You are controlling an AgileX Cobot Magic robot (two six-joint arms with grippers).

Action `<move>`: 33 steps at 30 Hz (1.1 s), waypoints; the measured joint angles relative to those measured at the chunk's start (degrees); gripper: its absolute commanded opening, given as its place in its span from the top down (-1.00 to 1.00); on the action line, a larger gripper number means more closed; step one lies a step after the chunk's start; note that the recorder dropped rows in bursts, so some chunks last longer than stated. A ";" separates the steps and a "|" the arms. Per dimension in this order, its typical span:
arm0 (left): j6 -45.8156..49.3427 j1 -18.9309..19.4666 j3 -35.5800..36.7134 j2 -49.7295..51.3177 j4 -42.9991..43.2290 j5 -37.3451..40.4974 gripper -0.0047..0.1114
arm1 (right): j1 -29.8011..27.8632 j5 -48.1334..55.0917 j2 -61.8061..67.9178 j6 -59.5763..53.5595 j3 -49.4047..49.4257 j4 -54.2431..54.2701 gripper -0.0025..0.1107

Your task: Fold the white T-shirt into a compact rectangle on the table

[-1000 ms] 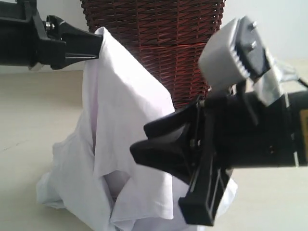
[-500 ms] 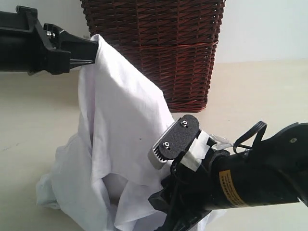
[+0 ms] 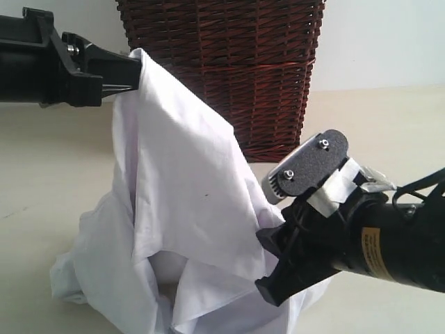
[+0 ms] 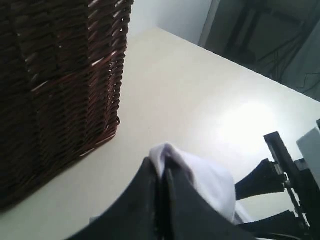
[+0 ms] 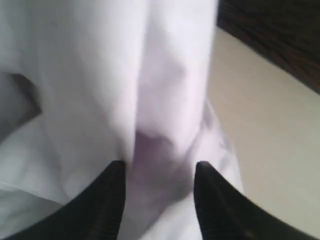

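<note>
L claw pinched tight; R claw parted.

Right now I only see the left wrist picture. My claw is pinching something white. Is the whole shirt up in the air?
Observer: No. The white T-shirt hangs from your left claw, but its bottom is heaped on the table.
Operator: Where's my other claw?
Observer: The right claw is open around a hanging fold of the shirt.
Operator: Is it bumping the basket?
Observer: No, it's low down, apart from the wicker basket.
</note>
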 measured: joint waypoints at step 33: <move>-0.96 0.00 5.44 0.46 -0.22 17.01 0.92 | 0.00 -1.81 -4.96 -7.67 -2.17 1.40 0.96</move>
